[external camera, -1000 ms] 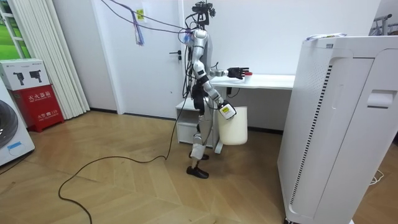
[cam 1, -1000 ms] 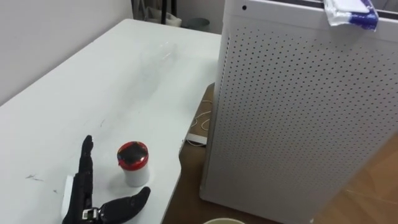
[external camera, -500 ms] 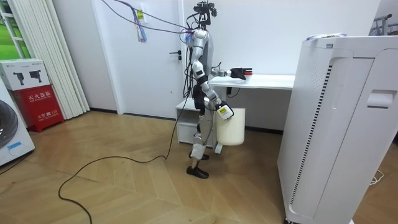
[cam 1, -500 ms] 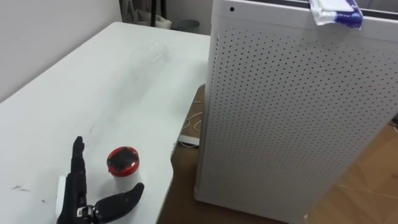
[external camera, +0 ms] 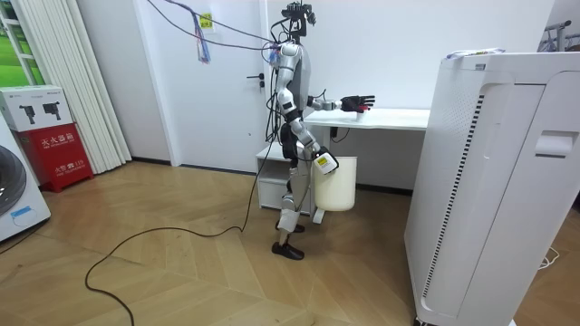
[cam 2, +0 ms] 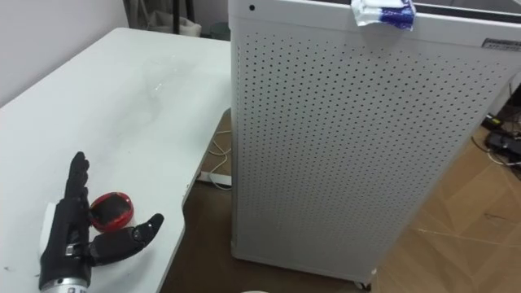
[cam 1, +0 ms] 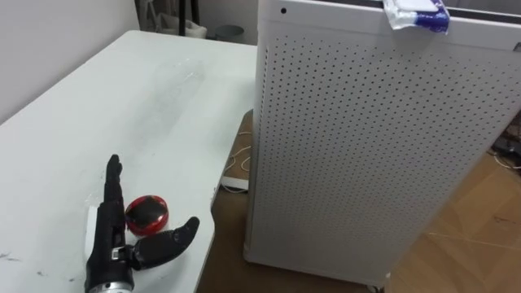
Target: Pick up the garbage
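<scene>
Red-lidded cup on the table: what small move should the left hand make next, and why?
Probably close the left hand around the red-lidded cup. The hand is held open above the white table, and the cup sits in the gap between its straight fingers and its thumb, so it is framed but not yet gripped. Curling in should secure it for lifting.

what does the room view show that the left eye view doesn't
Room view adds: the robot standing at the end of the white table, a cream plastic bin beside its legs, a red and white box. Left eye view adds: perforations on the tall white cabinet, a white cable on the floor. Shared: table, cabinet, the black left hand with a red round lid between thumb and fingers.
</scene>
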You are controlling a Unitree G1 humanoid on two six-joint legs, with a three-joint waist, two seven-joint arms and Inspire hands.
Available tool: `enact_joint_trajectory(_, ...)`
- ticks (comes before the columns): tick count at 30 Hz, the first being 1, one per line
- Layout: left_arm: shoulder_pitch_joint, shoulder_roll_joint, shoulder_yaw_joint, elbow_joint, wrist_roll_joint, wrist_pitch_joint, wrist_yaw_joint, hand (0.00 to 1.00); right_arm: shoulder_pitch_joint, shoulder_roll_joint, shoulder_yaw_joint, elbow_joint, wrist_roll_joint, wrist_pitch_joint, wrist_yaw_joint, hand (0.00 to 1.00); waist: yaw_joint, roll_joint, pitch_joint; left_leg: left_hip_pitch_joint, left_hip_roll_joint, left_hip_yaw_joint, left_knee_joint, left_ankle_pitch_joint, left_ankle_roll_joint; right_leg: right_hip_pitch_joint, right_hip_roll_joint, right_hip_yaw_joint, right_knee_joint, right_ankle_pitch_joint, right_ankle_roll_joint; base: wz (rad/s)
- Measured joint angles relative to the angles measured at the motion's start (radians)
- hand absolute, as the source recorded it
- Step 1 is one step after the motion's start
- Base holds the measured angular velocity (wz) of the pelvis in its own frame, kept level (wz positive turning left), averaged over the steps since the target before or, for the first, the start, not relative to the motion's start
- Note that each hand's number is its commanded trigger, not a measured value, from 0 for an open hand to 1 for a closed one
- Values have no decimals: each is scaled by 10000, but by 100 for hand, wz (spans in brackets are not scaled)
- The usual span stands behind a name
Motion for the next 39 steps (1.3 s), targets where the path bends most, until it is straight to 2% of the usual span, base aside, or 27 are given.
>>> enact_joint_trajectory(6,-166,-16,3,91,3,12,-57,100,-4,50,0,-2,-1,0,173,100,-70,5,1,-13,1,-2,-2,-1,0,-13,-4,-31,9,0,-1,0)
enact_joint_trajectory(11,-249,-16,-6,91,4,237,-256,100,-4,51,-2,-18,-1,4,167,100,-83,8,-4,-29,0,8,12,-1,0,-26,-11,-36,13,0,0,0)
enact_joint_trajectory(12,-252,-23,-11,91,6,296,-284,100,-4,50,-2,-36,-1,5,166,100,-89,17,-14,-37,0,9,13,-1,0,-42,-15,-39,20,0,0,0)
enact_joint_trajectory(15,-254,-36,-33,177,12,408,-409,100,-12,47,-8,-57,-2,5,142,100,-97,78,-137,-102,-3,34,69,0,-1,-151,-25,-20,40,0,0,0)
enact_joint_trajectory(18,-254,-78,-144,206,16,541,-459,100,-16,48,-7,-76,-1,5,142,100,-112,115,-154,-111,-1,43,99,0,-1,-147,-23,-20,39,0,-1,0)
enact_joint_trajectory(26,-254,-197,-219,216,5,619,-765,100,-16,47,-8,-121,0,5,116,100,-111,151,-115,-68,8,36,96,0,-1,-128,-22,6,74,12,-19,0)
enact_joint_trajectory(31,-302,-276,-213,260,-16,593,-892,100,-157,49,-16,-163,2,18,58,100,-95,223,28,-22,13,74,45,-1,-1,-180,-19,63,184,12,-19,-2)
enact_joint_trajectory(35,-456,-354,-216,480,-24,493,-895,100,-200,32,-17,-466,1,114,8,100,-63,222,28,-38,24,79,-5,-2,-3,-191,-3,62,192,13,-22,0)
enact_joint_trajectory(37,-496,-375,-276,580,-143,316,-942,100,-216,25,-15,-718,8,116,-91,100,-54,228,-27,-175,24,90,12,-2,-3,-309,-3,61,197,16,-25,0)
enact_joint_trajectory(39,-542,-354,-402,573,-566,246,-1096,100,-250,29,6,-870,7,115,-174,100,-25,223,-36,-233,27,169,17,-1,-3,-374,-3,84,193,20,-30,-3)
